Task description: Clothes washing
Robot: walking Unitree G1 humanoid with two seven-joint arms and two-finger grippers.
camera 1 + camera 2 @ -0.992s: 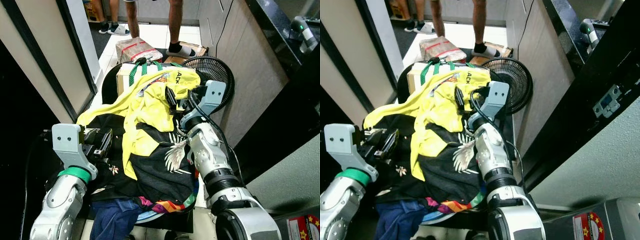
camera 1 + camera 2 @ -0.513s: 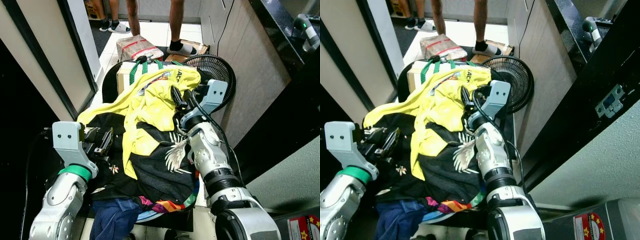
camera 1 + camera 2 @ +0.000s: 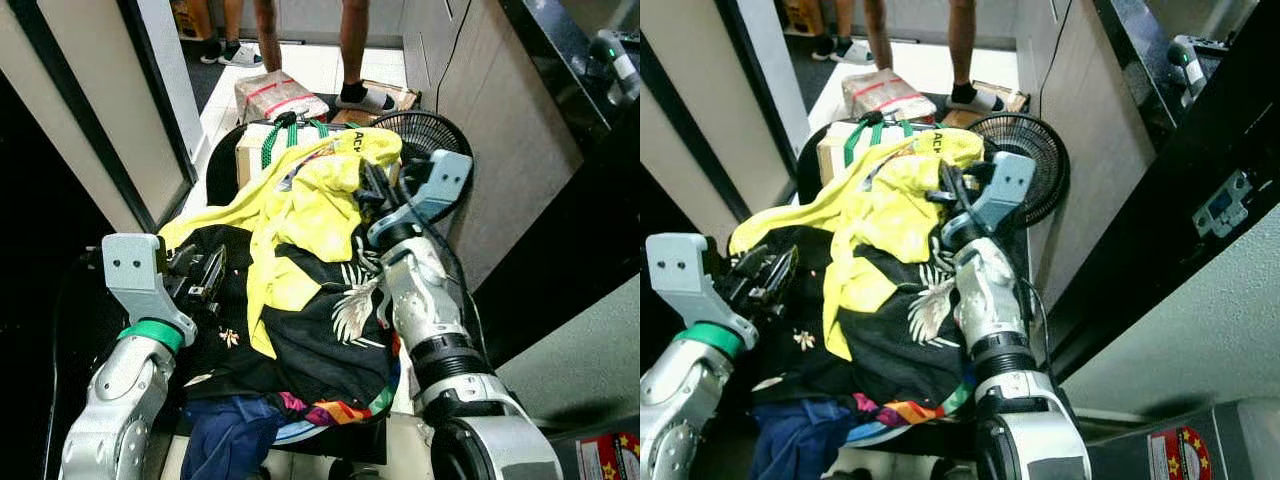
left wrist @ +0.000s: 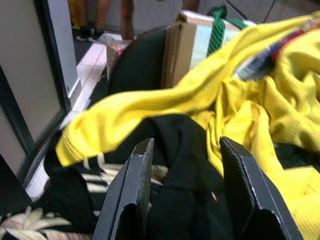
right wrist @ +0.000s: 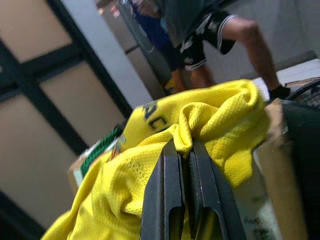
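Pinching yellow shirt (image 5: 200, 130), right gripper (image 5: 186, 150)

Bright yellow over black in the heaped laundry

A bright yellow mesh jersey (image 3: 310, 200) with black lettering is lying over a black shirt printed with pale palm leaves (image 3: 320, 330); below that shirt a rainbow-striped cloth (image 3: 330, 410) and a dark navy garment (image 3: 225, 440) are showing, and beyond the jersey green straps (image 3: 270, 140) are crossing a brown cardboard box (image 3: 245, 150).

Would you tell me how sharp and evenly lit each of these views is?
Eye views: sharp, yellow shirt bright, left margin in deep shadow. Left wrist view: left hand slightly soft. Right wrist view: background people blurred, right hand crisp.
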